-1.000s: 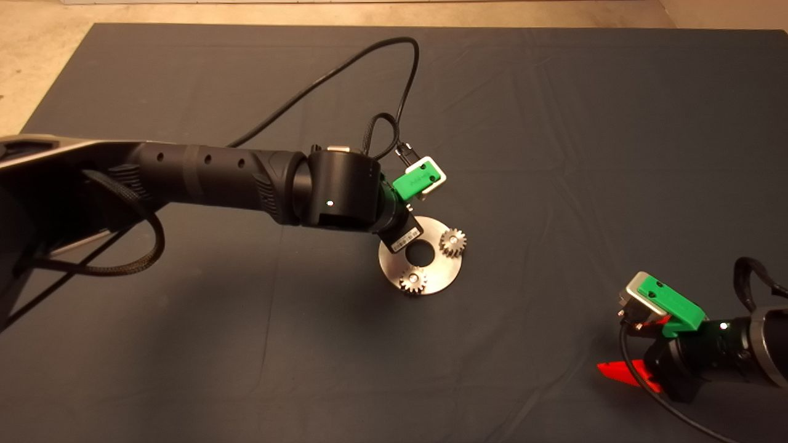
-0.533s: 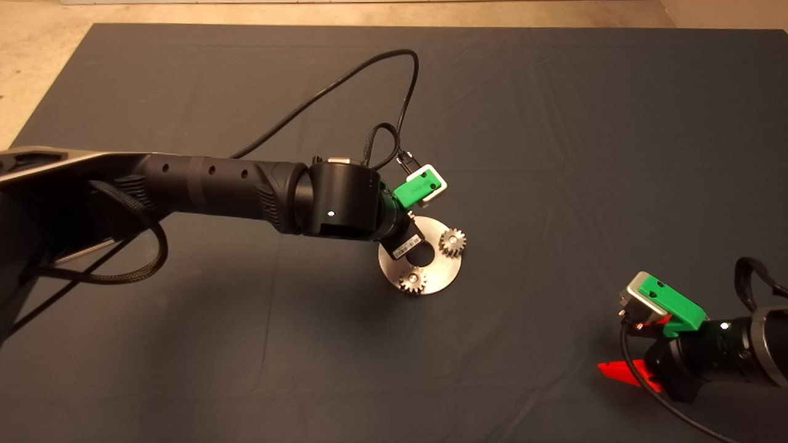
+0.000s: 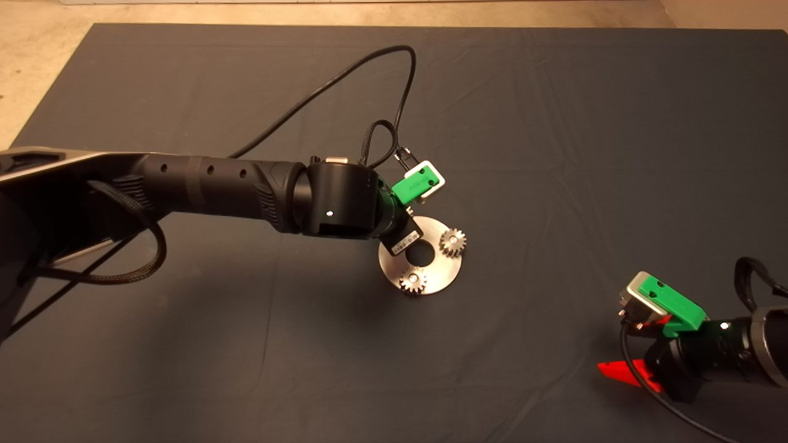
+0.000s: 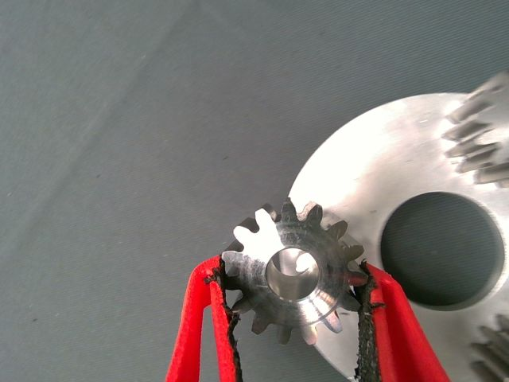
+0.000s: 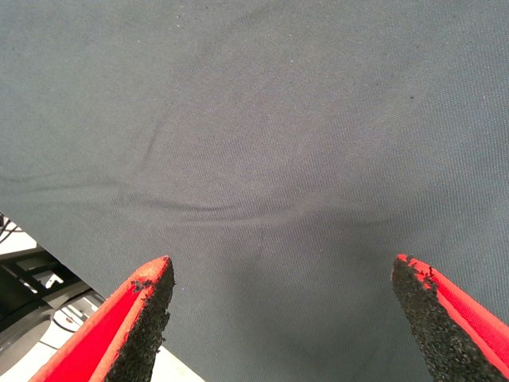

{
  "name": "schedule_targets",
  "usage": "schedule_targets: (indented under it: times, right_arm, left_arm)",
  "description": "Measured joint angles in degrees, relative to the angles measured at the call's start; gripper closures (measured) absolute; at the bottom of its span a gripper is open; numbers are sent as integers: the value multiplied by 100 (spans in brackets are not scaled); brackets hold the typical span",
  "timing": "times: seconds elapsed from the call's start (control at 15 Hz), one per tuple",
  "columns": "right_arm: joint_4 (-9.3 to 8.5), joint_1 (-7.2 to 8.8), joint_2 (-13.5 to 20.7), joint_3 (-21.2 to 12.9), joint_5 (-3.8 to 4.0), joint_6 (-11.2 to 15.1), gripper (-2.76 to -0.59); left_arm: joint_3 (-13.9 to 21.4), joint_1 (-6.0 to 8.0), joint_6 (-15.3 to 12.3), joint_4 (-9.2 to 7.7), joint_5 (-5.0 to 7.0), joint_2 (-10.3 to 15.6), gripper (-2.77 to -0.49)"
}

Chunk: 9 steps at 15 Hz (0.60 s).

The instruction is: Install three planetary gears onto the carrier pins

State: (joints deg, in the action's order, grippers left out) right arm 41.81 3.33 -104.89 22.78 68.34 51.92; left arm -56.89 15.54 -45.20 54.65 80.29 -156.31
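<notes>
Pretty much the whole head view is taken up by a dark grey-blue mat, spread flat with a few soft creases and fold lines running across it. A strip of pale beige floor is seen past the mat's far edge and its left corner. Everything is lit in a warm, yellowish tone, and soft shadows are cast on the cloth. In the right wrist view, some dark hardware can be made out past the mat's edge.
</notes>
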Motion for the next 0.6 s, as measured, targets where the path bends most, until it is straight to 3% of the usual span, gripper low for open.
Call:
schedule_targets:
  times: [0.27,0.47,0.6]
  right_arm:
    - [0,1,0,0,-1,0,-202]
    - [0,2,1,0,1,0,-202]
    - [0,2,-1,0,-3,0,-202]
  left_arm:
    - [-11,-45,0,22,-2,-4,-54]
    - [-7,-108,0,177,-49,-6,-54]
    - [-7,-108,-1,177,-55,-4,-54]
